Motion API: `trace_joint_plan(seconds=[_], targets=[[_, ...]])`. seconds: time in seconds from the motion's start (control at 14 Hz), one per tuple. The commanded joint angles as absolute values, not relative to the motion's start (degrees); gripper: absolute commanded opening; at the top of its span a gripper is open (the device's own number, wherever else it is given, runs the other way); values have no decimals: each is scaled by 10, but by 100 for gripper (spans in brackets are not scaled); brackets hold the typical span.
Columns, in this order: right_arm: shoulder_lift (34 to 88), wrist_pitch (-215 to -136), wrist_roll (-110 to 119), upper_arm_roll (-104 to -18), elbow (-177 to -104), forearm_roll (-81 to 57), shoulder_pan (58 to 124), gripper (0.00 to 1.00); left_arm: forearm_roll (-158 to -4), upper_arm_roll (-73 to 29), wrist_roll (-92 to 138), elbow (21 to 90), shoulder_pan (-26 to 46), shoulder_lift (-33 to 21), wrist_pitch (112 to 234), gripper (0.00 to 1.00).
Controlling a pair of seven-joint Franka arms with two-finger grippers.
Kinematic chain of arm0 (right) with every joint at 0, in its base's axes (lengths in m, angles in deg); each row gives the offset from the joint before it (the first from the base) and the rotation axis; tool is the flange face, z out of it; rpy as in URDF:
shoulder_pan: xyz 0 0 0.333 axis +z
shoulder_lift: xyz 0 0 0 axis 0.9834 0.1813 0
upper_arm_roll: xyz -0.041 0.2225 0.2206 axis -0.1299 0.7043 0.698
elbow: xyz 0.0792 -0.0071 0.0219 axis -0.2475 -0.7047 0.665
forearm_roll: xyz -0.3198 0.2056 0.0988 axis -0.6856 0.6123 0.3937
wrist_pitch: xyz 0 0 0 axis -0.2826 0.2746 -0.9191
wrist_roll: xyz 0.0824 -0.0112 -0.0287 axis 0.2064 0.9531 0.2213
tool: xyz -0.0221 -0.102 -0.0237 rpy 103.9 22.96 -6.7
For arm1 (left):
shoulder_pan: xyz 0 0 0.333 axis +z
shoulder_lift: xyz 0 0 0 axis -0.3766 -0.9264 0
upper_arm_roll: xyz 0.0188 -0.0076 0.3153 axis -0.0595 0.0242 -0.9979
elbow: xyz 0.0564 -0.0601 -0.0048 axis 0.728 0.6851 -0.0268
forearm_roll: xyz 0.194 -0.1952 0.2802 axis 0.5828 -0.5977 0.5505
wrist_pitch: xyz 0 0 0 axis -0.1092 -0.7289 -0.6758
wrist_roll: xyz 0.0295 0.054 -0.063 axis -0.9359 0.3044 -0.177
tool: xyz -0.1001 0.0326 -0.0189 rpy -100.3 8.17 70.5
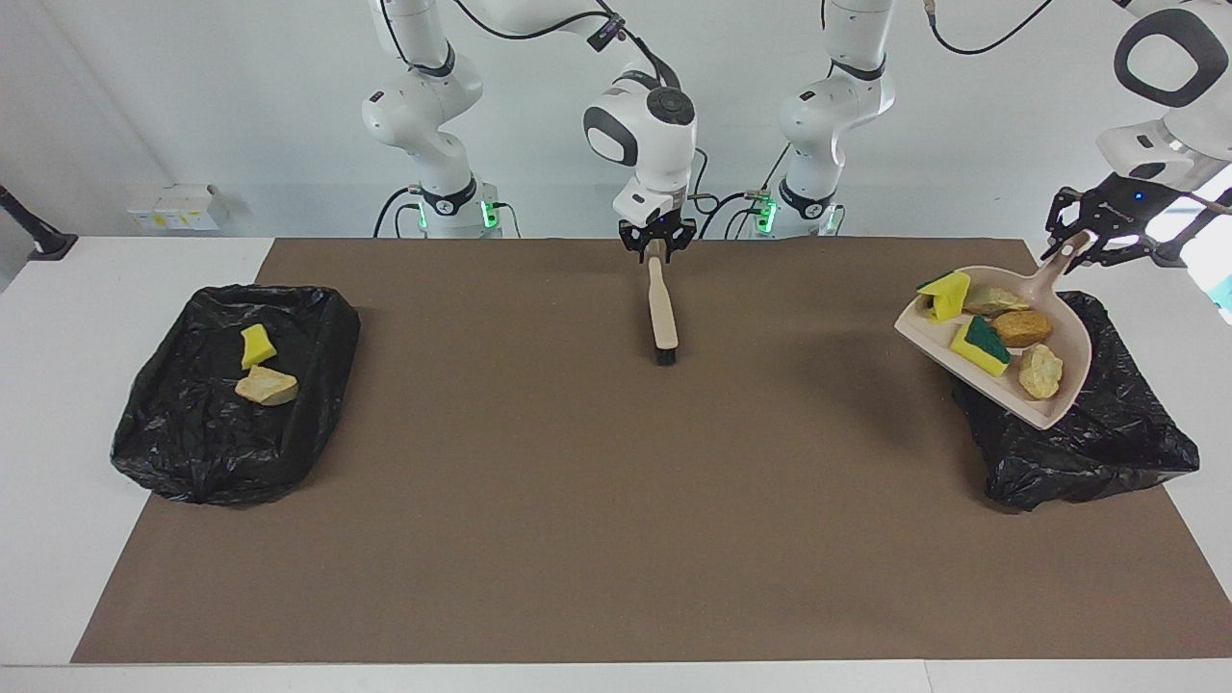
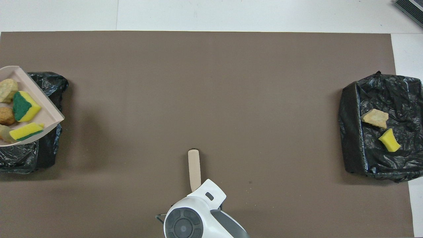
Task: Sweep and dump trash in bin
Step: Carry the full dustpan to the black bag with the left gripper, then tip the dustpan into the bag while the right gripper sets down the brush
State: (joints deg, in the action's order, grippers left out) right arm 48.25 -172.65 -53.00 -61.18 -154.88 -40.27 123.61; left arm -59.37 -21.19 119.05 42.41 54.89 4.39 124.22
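While raised: pale beige plastic dustpan [image 1: 1044, 318], tilted, over the black-bagged bin [image 1: 1107, 433] at the left arm's end.
Trash [image 1: 982, 345]: sponge and bread scraps on the dustpan.
Left gripper [image 1: 1097, 241]: clamped on the dustpan's handle.
Right gripper [image 1: 656, 243]: at the wooden brush's handle; finger spread unclear.

A plain white wall [image 1: 192, 106] stands along the robots' end of a white rectangular table [image 1: 58, 404]. A large brown rectangular mat [image 1: 539, 500] covers most of the tabletop, leaving white margins at both ends. Near the mat's corner at the right arm's end, small white boxes [image 1: 173, 206] sit against the wall. Black angled stands [image 1: 34, 231] rest at both ends. Bright daylight [image 1: 1189, 183] enters at the left arm's end.
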Motion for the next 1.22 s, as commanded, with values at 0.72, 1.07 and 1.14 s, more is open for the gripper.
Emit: trace_joint_plan(seconds=[0.72,1.07,1.14], targets=[[478,-1452,-57,-613,-1289,-447,951,100,-418,-204,1398,237,581,-111,1316,0],[478,-1449,10,-613,-1265,-461,858,100,-281,-204,1393,255,515,-120,1365,0],[478,-1448,4,-613,-1262,-461,846,100,-254,-204,1393,262,504,-120,1377,0]])
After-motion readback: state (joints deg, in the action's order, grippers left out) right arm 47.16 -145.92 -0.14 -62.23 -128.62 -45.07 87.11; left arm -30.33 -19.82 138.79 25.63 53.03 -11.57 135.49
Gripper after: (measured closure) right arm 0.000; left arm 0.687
